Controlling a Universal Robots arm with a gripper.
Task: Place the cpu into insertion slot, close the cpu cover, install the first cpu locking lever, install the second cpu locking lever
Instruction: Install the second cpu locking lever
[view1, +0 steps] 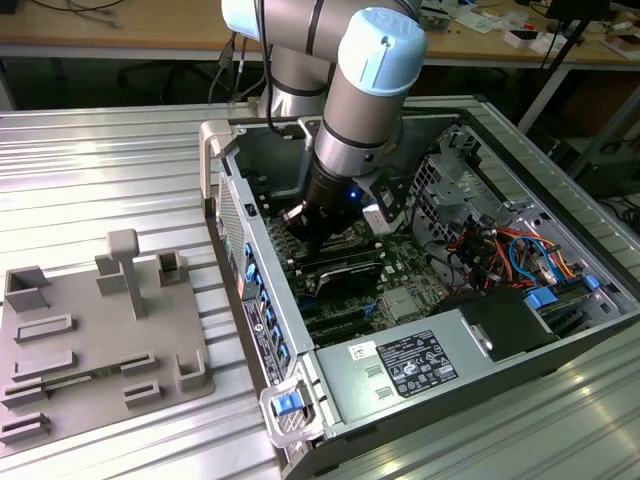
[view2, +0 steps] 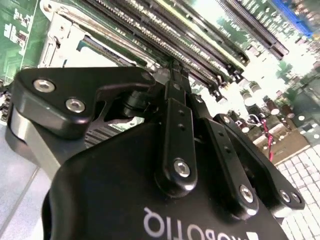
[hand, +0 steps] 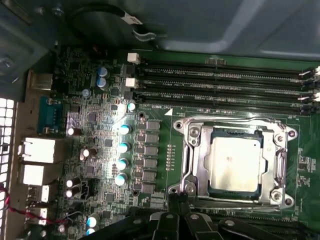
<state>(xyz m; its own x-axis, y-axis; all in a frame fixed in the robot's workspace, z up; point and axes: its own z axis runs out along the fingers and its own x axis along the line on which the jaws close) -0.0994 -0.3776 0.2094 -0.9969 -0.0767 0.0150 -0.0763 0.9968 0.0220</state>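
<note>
Cpu (hand: 235, 164) seated flat in insertion slot (hand: 192, 150), cpu cover (hand: 280, 165) closed over its edges; end effector (hand: 176, 202) fingers pinched closed, empty, beside socket edge; locking levers likely thin, stiff, springy; grip at ends.

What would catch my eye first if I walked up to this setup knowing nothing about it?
Probably the robot arm with its pale blue caps, reaching down into an open computer case on a ribbed metal table. In the first wrist view, the silvery cpu stands out, seated in the insertion slot with the cpu cover framing it on the green motherboard. The black end effector hangs just beside that socket.
</note>
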